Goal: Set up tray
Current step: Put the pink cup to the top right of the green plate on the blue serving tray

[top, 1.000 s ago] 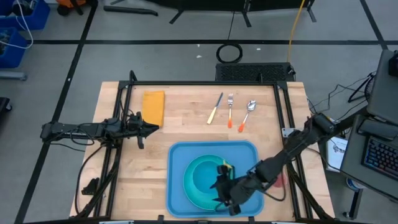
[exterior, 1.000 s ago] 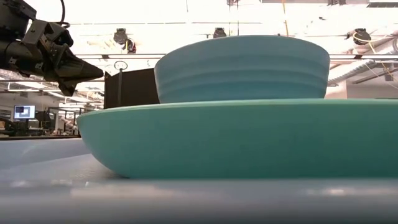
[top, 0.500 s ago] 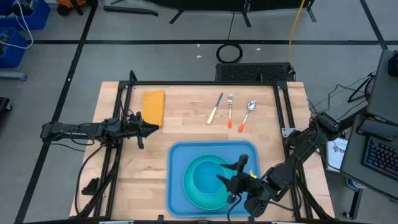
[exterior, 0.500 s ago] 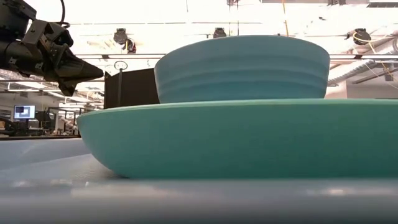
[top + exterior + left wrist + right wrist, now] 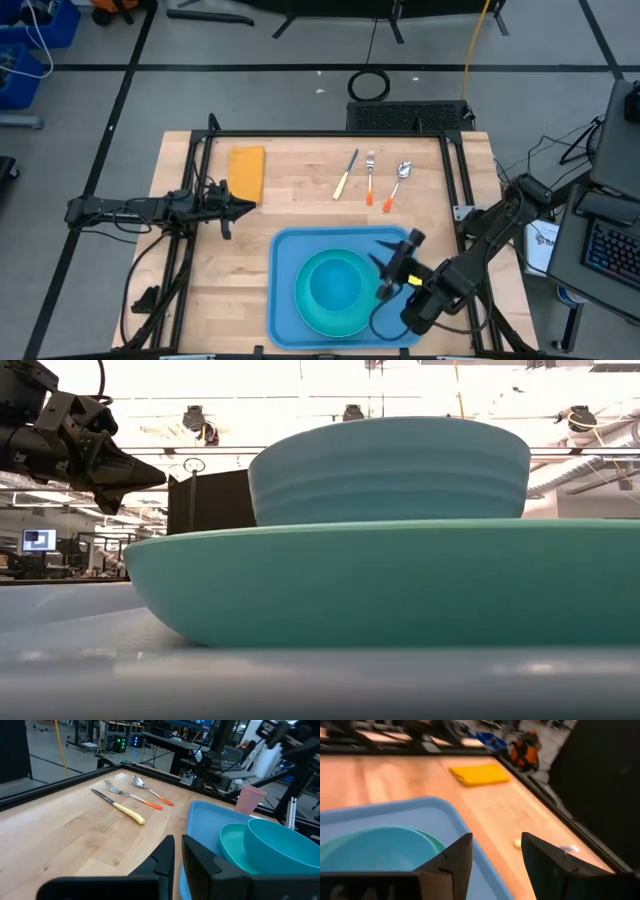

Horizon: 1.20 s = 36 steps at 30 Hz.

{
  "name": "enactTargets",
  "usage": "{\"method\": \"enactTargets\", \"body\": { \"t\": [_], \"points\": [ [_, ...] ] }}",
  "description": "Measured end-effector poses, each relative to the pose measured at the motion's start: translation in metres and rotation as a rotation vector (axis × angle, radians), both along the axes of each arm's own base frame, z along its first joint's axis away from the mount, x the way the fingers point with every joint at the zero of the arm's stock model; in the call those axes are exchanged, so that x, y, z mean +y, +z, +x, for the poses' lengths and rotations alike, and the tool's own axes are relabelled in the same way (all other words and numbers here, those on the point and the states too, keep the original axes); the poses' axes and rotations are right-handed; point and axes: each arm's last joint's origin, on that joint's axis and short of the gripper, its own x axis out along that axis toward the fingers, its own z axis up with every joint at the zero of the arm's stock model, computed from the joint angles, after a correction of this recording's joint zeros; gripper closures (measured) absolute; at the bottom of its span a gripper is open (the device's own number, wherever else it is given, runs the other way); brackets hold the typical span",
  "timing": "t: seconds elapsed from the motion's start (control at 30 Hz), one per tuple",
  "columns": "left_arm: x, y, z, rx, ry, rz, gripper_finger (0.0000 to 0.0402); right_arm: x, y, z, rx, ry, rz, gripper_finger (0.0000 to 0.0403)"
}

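The blue tray (image 5: 285, 300) lies on the table's near middle. A turquoise plate (image 5: 310, 318) rests flat on it, and a turquoise bowl (image 5: 335, 282) stands in the plate; the low view shows the bowl (image 5: 390, 470) upright on the plate (image 5: 400, 580). My right gripper (image 5: 388, 272) hovers open over the tray's right part, just right of the bowl, and touches nothing; its wrist view shows the fingers of the right gripper (image 5: 495, 855) partly open. My left gripper (image 5: 240, 207) waits shut above the wood left of the tray, also shown in its own wrist view (image 5: 177, 851).
An orange-yellow napkin (image 5: 247, 171) lies at the far left. A yellow-handled knife (image 5: 346, 175), a fork (image 5: 369, 178) and a spoon (image 5: 396, 184) with orange handles lie side by side beyond the tray. A pink cup (image 5: 250, 797) stands right of the tray. Black rails border the table.
My right gripper has moved from over the plate's near right part toward the table's right and far side, and now stands beside the bowl over the tray's right part. Bowl, plate and tray have stayed in place.
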Motion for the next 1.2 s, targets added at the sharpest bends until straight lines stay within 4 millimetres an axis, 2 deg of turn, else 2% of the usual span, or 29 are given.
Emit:
{"method": "enactTargets", "body": {
  "t": [0.27, 0.47, 1.0, 1.1, 1.2],
  "points": [
    [0.0, 0.0, 0.0, 0.0, 0.0, 0.0, 0.0364, -0.028, -0.001, -0.034, 0.187, -0.222, 0.169, 0.0246],
    [0.0, 0.0, 0.0, 0.0, 0.0, 0.0, 0.0364, -0.036, 0.001, -0.049, 0.373, -0.381, 0.331, 0.0246],
    [0.0, 0.0, 0.0, 0.0, -0.008, -0.008, 0.0364, -0.055, 0.035, -0.086, 0.543, -0.502, 0.812, 0.0246],
    [0.0, 0.0, 0.0, 0.0, -0.008, -0.008, 0.0364, -0.054, 0.031, -0.09, 0.609, -0.532, 0.905, 0.0246],
    [0.0, 0.0, 0.0, 0.0, -0.008, -0.007, 0.0364, -0.052, 0.019, -0.091, 0.647, -0.54, 0.967, 0.0246]
  ]
}}
